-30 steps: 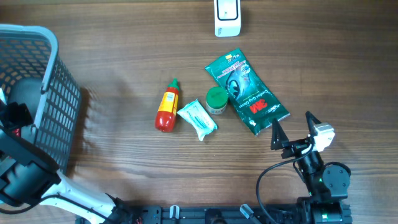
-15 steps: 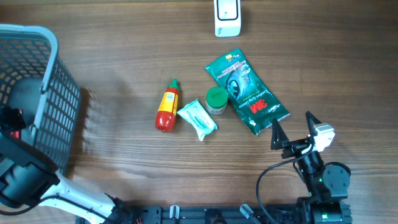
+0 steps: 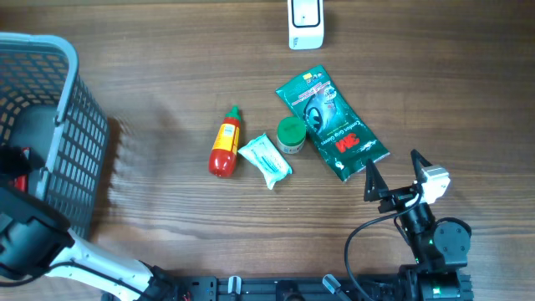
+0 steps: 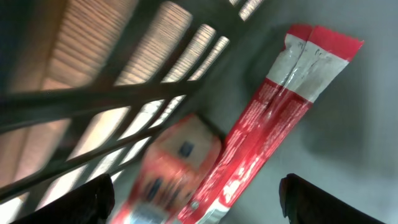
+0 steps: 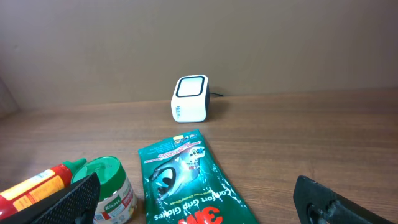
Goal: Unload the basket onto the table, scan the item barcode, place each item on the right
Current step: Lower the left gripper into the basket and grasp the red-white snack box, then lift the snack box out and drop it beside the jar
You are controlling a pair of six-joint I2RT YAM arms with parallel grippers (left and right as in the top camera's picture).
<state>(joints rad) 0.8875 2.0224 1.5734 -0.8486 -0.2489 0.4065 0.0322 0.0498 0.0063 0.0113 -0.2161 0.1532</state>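
Inside the grey basket (image 3: 63,125), left end effector (image 4: 199,202) spread wide and empty above a red sachet (image 4: 273,118), right end effector (image 3: 393,163) wide open, holding nothing, just beside green glove packet (image 3: 330,121) on the bench (image 3: 167,75), white scanner (image 3: 305,21) beyond

The green packet (image 5: 186,180) reads "3M Comfort Grip Gloves"; the green-lidded jar (image 5: 109,190) reads "Knorr".

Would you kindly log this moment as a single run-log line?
left gripper open inside basket, over red packet | right gripper open, empty, near green packet | scanner beyond it | no item held
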